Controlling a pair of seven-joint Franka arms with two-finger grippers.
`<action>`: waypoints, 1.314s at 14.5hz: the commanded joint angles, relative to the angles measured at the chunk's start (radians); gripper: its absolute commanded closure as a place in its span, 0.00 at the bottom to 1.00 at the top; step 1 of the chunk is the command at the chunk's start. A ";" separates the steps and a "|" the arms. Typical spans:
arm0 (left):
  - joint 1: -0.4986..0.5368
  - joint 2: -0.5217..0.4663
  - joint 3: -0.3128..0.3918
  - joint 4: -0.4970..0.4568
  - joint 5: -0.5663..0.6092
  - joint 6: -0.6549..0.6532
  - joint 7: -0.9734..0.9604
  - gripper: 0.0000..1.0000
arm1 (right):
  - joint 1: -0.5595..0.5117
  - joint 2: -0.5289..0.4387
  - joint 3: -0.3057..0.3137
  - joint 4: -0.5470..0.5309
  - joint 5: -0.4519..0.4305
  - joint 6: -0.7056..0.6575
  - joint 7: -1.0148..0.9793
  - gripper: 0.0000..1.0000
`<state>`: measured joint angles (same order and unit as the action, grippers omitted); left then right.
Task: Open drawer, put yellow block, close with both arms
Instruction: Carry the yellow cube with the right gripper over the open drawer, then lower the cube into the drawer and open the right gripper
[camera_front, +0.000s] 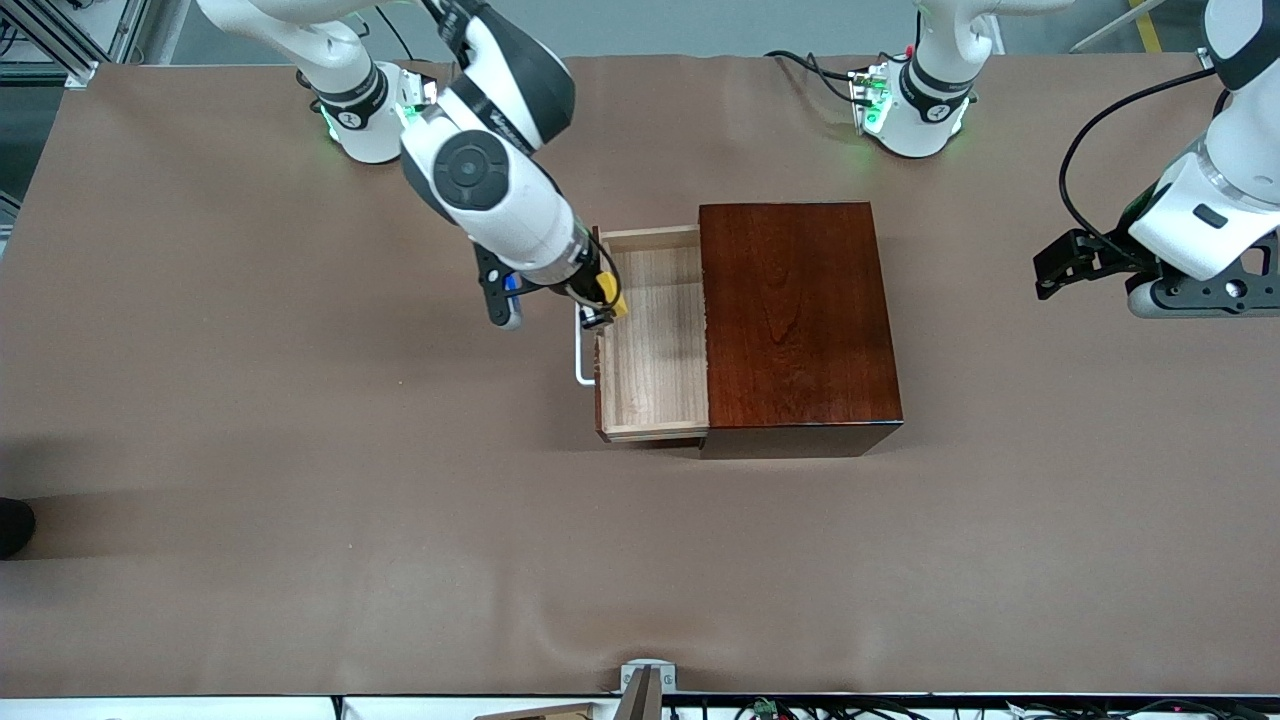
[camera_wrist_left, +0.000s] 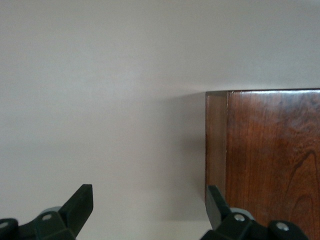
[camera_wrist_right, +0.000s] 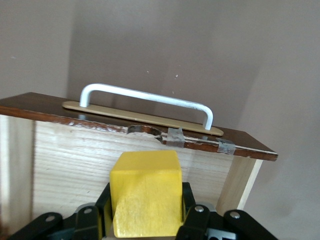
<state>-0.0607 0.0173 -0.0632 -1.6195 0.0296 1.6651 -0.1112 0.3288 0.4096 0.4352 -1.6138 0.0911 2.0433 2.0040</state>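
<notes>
The drawer (camera_front: 655, 335) stands pulled out of the mahogany-coloured box (camera_front: 795, 315) toward the right arm's end of the table (camera_front: 250, 450), its pale wood tray exposed and bare where visible. The white U-shaped handle (camera_front: 583, 352) sits on the dark reddish-brown drawer front; in the right wrist view the handle (camera_wrist_right: 147, 98) is mounted on a tan backing strip, with chipped veneer and patches of tape along the front's upper edge. The right pincer (camera_front: 603, 305) is pressed together on the yellow block (camera_front: 610, 295), which it holds in the air over the drawer's front edge, just inside the tray; the right wrist view shows the yellow block (camera_wrist_right: 145, 195) pinched between the black fingers (camera_wrist_right: 187, 202). The left pincer (camera_front: 1085, 265) hangs over the table near the left arm's end, well apart from the box, jaws spread and holding nothing; the left arm waits. Its wrist view shows the spread fingers (camera_wrist_left: 77, 202) with a corner of the box (camera_wrist_left: 265, 155) ahead.
</notes>
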 joint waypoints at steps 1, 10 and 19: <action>-0.011 0.004 0.000 0.021 -0.023 0.005 0.002 0.00 | 0.053 0.060 -0.007 0.055 -0.066 0.014 0.093 1.00; -0.015 -0.003 -0.003 0.043 -0.022 0.002 0.001 0.00 | 0.111 0.164 -0.012 0.092 -0.200 0.078 0.222 1.00; -0.007 0.003 -0.006 0.035 -0.014 0.016 0.001 0.00 | 0.134 0.218 -0.012 0.101 -0.274 0.089 0.294 0.00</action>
<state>-0.0735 0.0212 -0.0655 -1.5856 0.0288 1.6769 -0.1134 0.4507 0.6118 0.4315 -1.5470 -0.1565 2.1382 2.2661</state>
